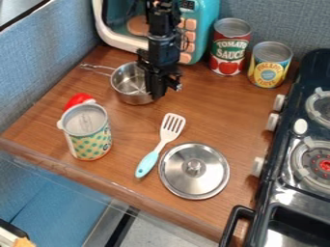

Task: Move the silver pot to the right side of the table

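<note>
The pot [129, 86] stands upright on the tabletop [226, 113], just beside and partly behind the end effector [165, 90], its wire handle [97, 69] pointing away from it. Whether the end effector is apart, together or clamped on the rim cannot be told. The pot looks like thin metal: light, stiff, hard to dent with a gentle squeeze, but smooth enough to slip or swivel. The near rim, pinched across the wall, seems the best hold; the thin handle would probably let the bowl tip. Lifted by one side it may hang tilted, so a low, slow carry suits.
</note>
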